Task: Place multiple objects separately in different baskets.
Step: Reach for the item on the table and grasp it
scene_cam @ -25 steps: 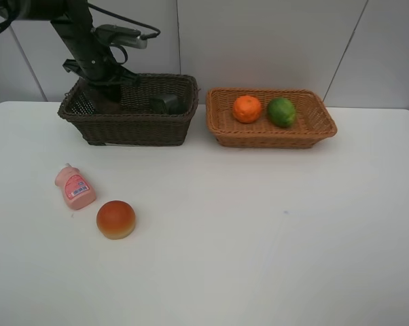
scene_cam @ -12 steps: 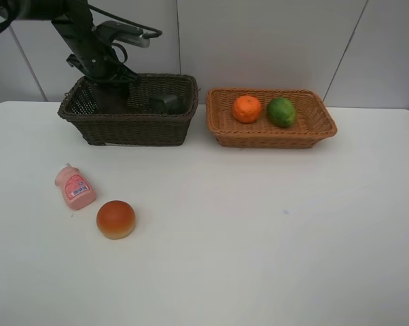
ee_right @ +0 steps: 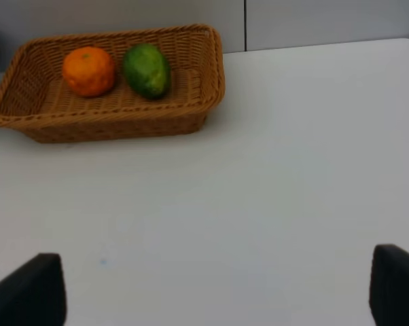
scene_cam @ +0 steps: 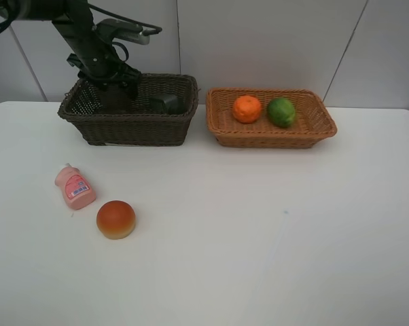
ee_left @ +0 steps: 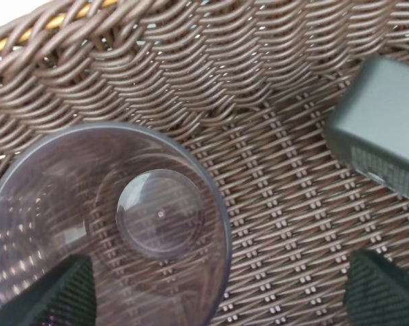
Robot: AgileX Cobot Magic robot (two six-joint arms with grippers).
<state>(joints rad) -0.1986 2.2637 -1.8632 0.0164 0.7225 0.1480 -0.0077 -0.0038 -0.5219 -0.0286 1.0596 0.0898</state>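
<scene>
A translucent purple cup [ee_left: 109, 224] stands upright on the floor of the dark brown basket [scene_cam: 133, 128], with a dark grey box-shaped object [ee_left: 384, 129] near it in the same basket. The left claw [ee_left: 218, 297] hangs over the cup, spread wide and gripping nothing. An orange [scene_cam: 246, 109] and a green fruit [scene_cam: 281, 112] sit side by side in the light tan basket [scene_cam: 272, 139]. A pink bottle [scene_cam: 75, 187] and a red-orange bun [scene_cam: 115, 219] lie near each other on the white counter [scene_cam: 259, 238]. The right claw [ee_right: 211, 288] is wide and empty above bare counter.

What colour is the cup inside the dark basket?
The cup is translucent purple; the left wrist view shows it best.
</scene>
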